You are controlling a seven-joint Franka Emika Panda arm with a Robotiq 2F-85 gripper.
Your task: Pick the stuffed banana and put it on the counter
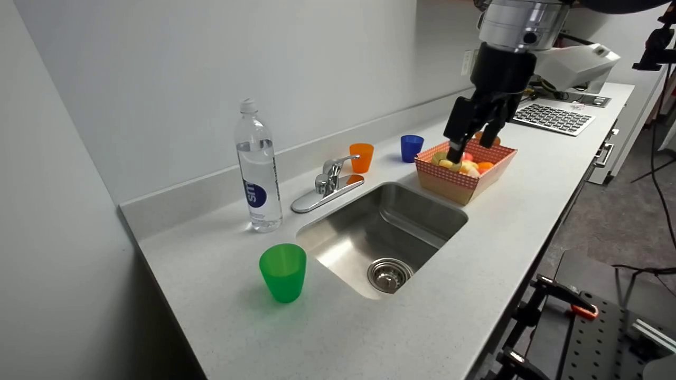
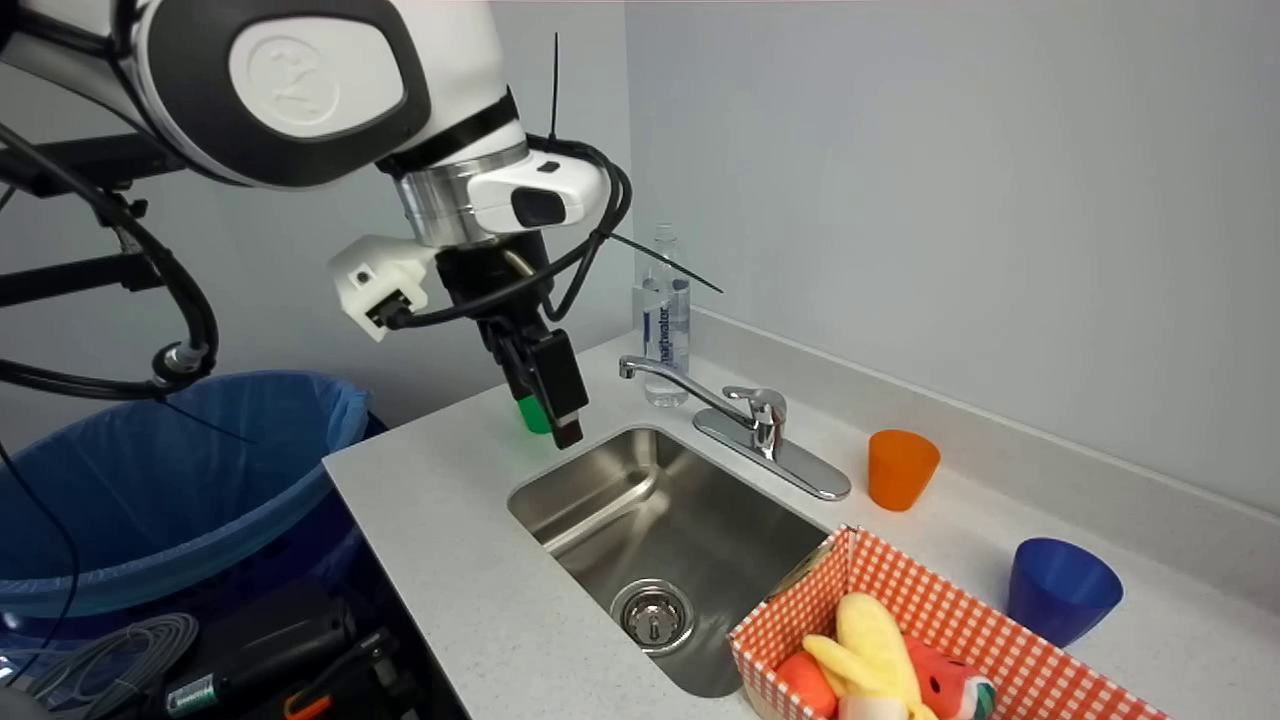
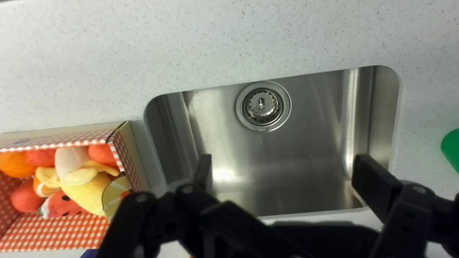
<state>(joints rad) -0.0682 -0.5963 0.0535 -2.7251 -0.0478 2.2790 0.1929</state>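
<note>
The stuffed banana, yellow with a pale tip, lies among other toys in the orange checked basket. It shows in an exterior view (image 2: 872, 640) and in the wrist view (image 3: 86, 195); in an exterior view (image 1: 469, 167) it is small and partly hidden behind a finger. My gripper (image 3: 283, 165) is open, with only the sink between its fingers in the wrist view. It hangs in the air above the sink area and also shows in both exterior views (image 1: 471, 146) (image 2: 548, 418). The banana is left of the fingers in the wrist view. The pale counter (image 1: 422, 332) surrounds the sink.
The basket (image 1: 443, 187) stands beside the sink (image 2: 720, 540). A faucet (image 2: 765, 420), a water bottle (image 1: 257, 179), an orange cup (image 2: 900, 468), a blue cup (image 2: 1062, 590) and a green cup (image 1: 283, 272) stand around. A watermelon toy (image 3: 62, 205) lies in the basket.
</note>
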